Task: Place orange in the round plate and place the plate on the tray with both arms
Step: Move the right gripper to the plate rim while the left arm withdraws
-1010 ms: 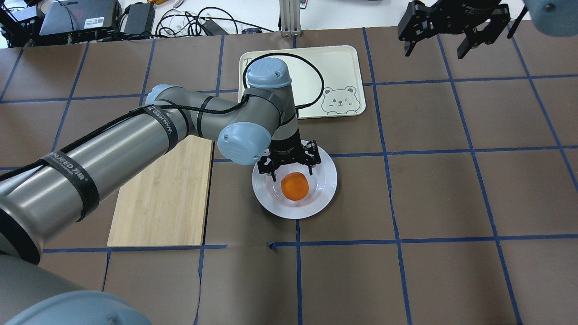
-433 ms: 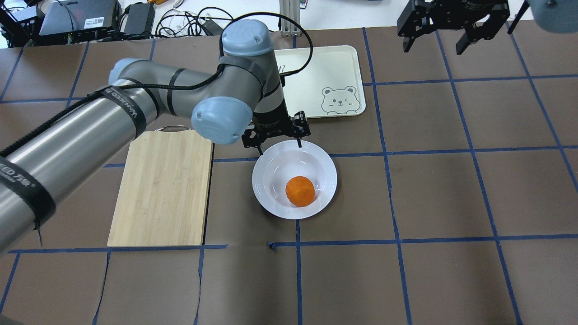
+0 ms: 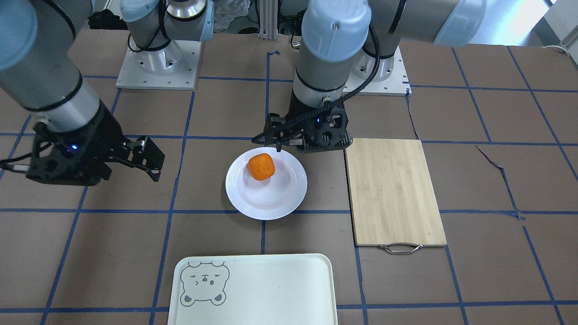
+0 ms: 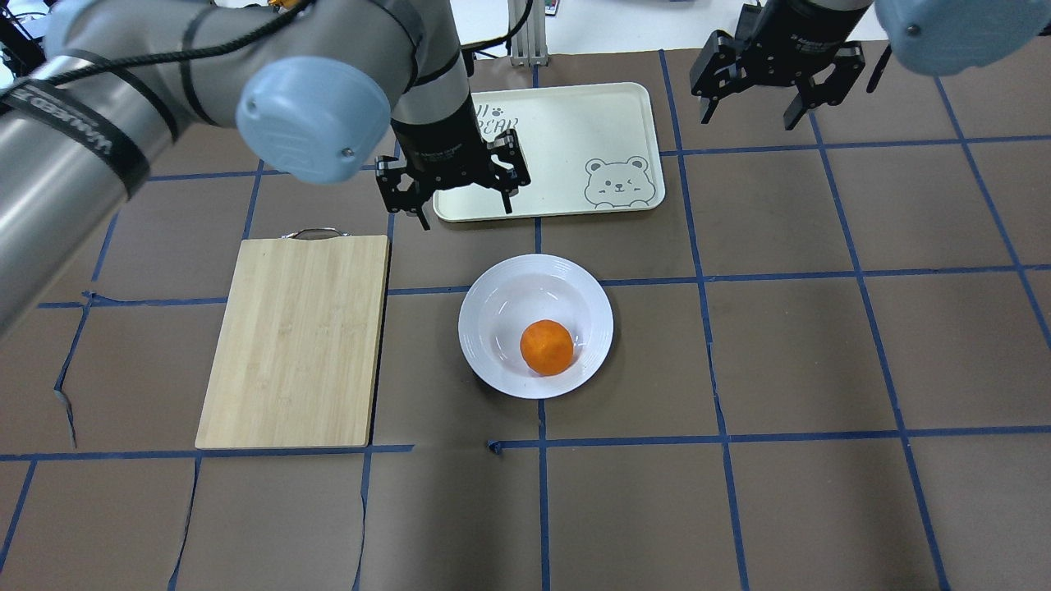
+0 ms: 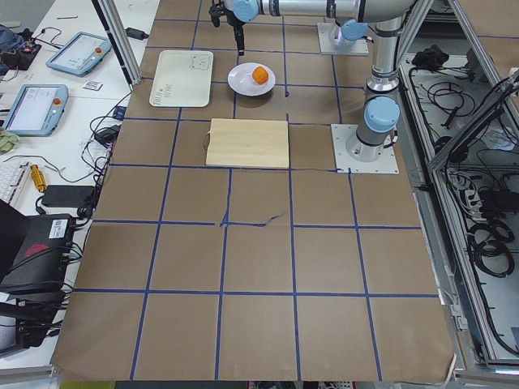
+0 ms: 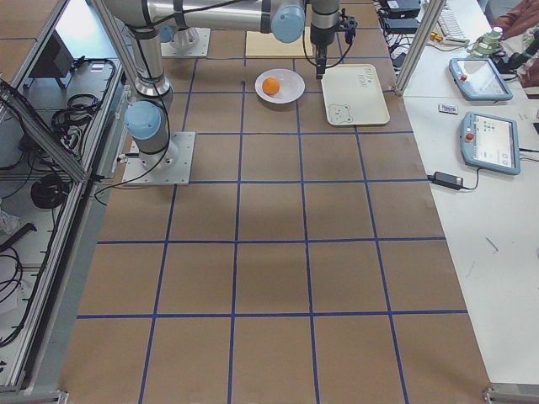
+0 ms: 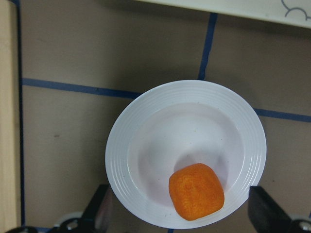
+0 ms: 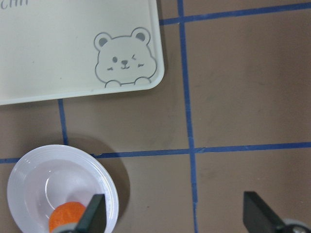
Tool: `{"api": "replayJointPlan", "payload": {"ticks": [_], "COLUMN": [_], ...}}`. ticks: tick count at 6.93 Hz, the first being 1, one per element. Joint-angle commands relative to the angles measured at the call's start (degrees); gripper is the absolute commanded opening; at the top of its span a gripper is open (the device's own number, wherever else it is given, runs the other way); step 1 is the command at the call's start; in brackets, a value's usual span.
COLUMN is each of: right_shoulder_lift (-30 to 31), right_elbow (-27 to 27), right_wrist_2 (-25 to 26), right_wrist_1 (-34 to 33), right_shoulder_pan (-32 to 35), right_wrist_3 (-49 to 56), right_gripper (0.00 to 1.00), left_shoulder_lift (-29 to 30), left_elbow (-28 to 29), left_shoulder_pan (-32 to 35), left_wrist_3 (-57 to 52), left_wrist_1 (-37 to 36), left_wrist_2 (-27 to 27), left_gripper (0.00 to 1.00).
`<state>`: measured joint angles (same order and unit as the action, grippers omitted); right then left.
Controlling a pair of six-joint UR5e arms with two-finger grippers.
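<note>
The orange [image 4: 547,347] [image 3: 261,166] lies in the sunken centre of the white round plate [image 4: 525,295] [image 3: 271,201], off-centre toward the robot. High over the plate hangs my left gripper [image 4: 465,215], open and empty. Its wrist view looks straight down on the orange [image 7: 196,191] and the plate [image 7: 184,126], with the fingers [image 7: 99,213] at the bottom edge. My right gripper [image 4: 749,116] [image 3: 152,166] is open and empty, raised to the plate's right. The bear tray [image 4: 575,123] [image 3: 271,289] [image 8: 58,53] lies empty beyond the plate.
A bamboo cutting board [image 4: 296,341] [image 3: 395,189] with a metal handle lies left of the plate. Cables and devices [image 4: 164,33] crowd the far table edge. Both arm bases [image 3: 158,67] stand at the robot's side.
My left gripper has lifted up and away from the orange, which stays in the plate, a little further right than before. The right gripper has drifted slightly left and nearer.
</note>
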<state>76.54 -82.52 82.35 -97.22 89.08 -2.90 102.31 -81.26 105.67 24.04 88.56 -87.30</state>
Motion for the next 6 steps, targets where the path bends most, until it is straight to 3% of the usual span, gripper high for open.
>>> {"api": "replayJointPlan", "payload": {"ticks": [1, 2, 3, 4, 5, 6], "right_shoulder_lift": [-5.41, -6.57, -7.27, -7.98, -9.03, -9.91], "right_elbow": [-4.37, -9.37, -16.99, -23.59, -27.40, -29.17], "right_wrist_2": [-11.89, -16.82, -17.13, -17.22, -17.05, -17.22], "right_wrist_1": [-0.94, -6.79, -13.89, -25.89, -34.79, -36.97], "right_shoulder_pan": [3.46, 3.90, 3.82, 3.91, 3.91, 3.91], "right_wrist_3": [-0.26, -0.09, 0.35, -0.08, 0.35, -0.17], "right_gripper": [1.00, 1.00, 1.00, 1.00, 1.00, 1.00], "left_shoulder_lift": [-5.52, -7.28, -10.52, -12.29, -13.79, -14.67], "left_elbow": [0.50, -2.12, -8.07, -9.87, -9.62, -9.53], "left_shoulder_pan": [0.06, -0.11, -2.81, -3.88, -4.94, -7.47], "left_wrist_3": [-6.78, -6.81, -7.68, -7.95, -7.87, -7.95], "left_wrist_1": [-3.80, -3.05, -6.70, -7.78, -4.92, -3.85], "left_wrist_2": [-3.91, -4.11, -3.59, -3.32, -3.58, -3.32], "left_gripper": [1.00, 1.00, 1.00, 1.00, 1.00, 1.00]}}
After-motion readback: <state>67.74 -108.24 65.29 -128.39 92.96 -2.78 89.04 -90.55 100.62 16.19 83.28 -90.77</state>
